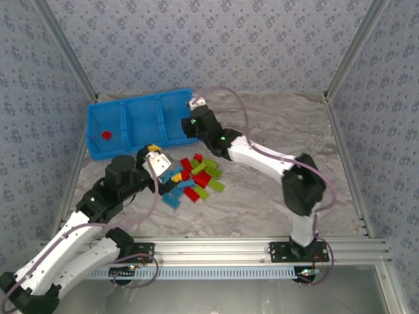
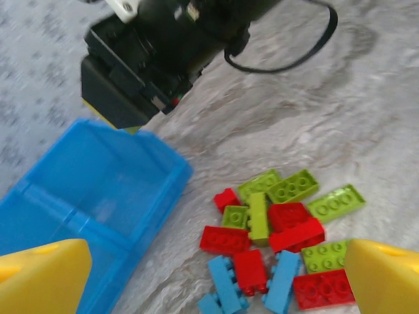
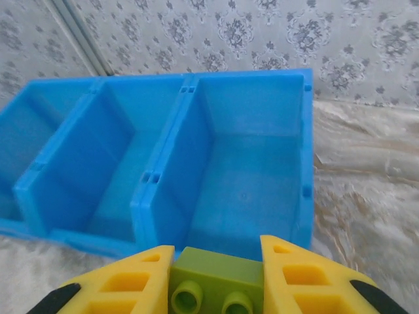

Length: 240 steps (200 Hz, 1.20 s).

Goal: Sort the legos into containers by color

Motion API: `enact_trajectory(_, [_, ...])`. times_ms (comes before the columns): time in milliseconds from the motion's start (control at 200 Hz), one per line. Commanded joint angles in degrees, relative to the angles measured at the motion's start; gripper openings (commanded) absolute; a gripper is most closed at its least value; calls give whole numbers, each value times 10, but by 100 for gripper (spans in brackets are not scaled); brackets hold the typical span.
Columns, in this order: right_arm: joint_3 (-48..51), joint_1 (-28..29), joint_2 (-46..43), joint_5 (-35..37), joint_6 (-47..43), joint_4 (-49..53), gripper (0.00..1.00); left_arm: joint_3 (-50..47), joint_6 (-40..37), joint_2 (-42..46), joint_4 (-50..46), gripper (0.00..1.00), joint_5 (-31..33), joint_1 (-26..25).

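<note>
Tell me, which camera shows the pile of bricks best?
The left wrist camera: the pile is close, with studs and colors clear. The top camera shows it small, partly behind the left tool.

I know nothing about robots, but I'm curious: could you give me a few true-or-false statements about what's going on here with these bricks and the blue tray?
1. The right end effector grips a lime green brick. True.
2. The left compartment of the tray holds a light blue brick. False: a red brick lies there.
3. The left end effector is open over the pile of bricks. True.
4. The right compartment is heaped with green bricks. False: its floor looks bare.
</note>
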<state>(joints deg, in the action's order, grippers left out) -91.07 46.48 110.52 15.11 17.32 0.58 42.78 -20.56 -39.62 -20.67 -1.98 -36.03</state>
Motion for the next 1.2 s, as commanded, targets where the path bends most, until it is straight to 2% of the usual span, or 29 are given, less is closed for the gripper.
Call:
enact_trajectory(0, [-103, -8, 106, 4, -53, 64, 25, 32, 71, -6, 23, 99, 67, 22])
enact_trajectory(125, [-249, -18, 211, -2, -52, 144, 28, 24, 72, 6, 33, 99, 104, 32])
enact_trajectory(275, [-410, -22, 302, -6, -54, 257, 50, 22, 74, 10, 34, 99, 139, 32])
enact_trajectory(345, [-431, -21, 307, -4, -55, 275, 54, 23, 73, 7, 33, 99, 146, 32])
enact_trajectory(510, [-415, -18, 267, -5, -53, 285, 55, 23, 74, 2, 31, 99, 151, 33])
enact_trajectory(670, [-347, -16, 175, -21, -52, 307, 57, 31, 90, -10, 21, 97, 174, 38])
enact_trajectory(780, [-236, -20, 65, -48, -61, 303, 59, 58, 121, -65, -15, 91, 197, 50])
enact_trajectory(909, [-64, -28, -93, -101, -71, 279, 67, 175, 260, -198, -168, 89, 222, 50])
enact_trajectory(994, [34, -35, -193, -144, -73, 279, 74, 214, 338, -264, -224, 84, 174, 58])
enact_trajectory(1099, [134, -38, -298, -191, -57, 270, 81, 212, 413, -342, -216, 79, 81, 80])
enact_trajectory(1194, [219, -37, -376, -239, -23, 247, 84, 209, 456, -413, -196, 69, 66, 100])
